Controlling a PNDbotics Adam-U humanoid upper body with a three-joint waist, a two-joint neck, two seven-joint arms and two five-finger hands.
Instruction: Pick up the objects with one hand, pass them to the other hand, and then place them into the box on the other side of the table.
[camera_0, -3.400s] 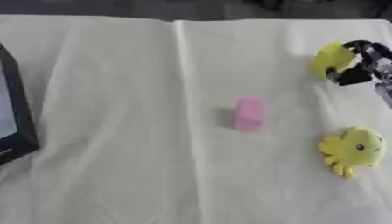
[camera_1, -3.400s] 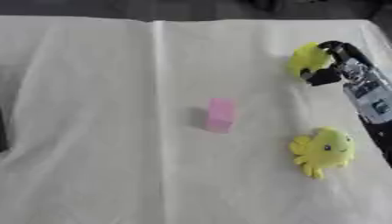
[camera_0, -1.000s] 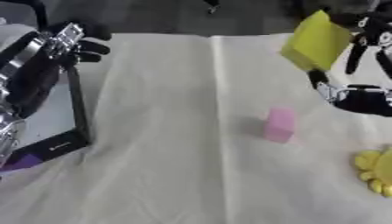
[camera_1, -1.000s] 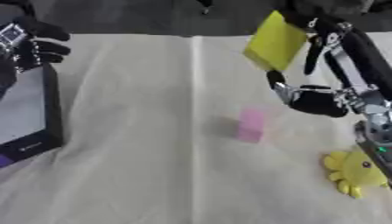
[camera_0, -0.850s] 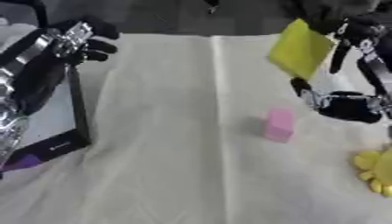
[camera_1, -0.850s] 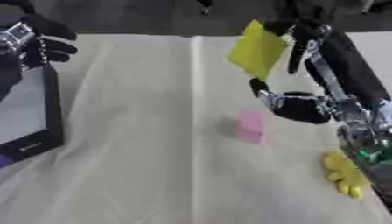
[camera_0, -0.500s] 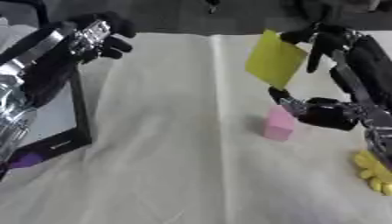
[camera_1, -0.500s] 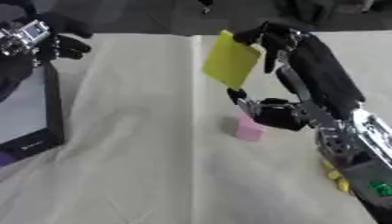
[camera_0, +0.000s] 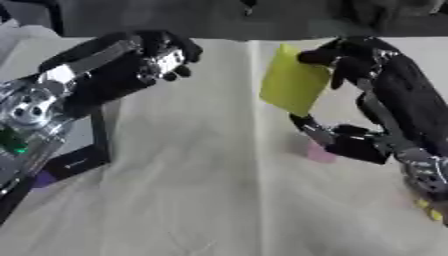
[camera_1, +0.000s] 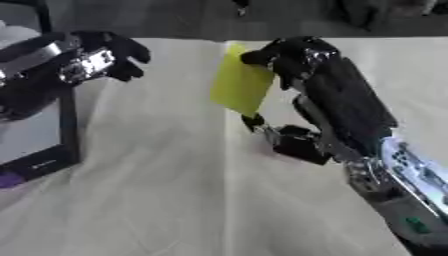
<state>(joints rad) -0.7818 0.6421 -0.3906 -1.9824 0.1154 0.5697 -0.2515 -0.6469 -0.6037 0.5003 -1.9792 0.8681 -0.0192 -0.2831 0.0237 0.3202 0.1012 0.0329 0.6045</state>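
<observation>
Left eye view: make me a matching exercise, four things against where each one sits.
Things:
1. yellow object
2. pink block
3. black box
4. left hand

Places:
A. left edge of the table
B. on the cloth, partly hidden behind the right arm
C. raised near the upper left, holding nothing
D. held up in the right hand

Pairs: 1-D, 2-B, 3-A, 4-C

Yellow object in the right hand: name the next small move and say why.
Probably carry it a little farther left toward the left hand. The right hand holds the yellow object above the cloth-covered table, and a gap still separates it from the left hand, raised over the box, so no handover is possible yet.
</observation>
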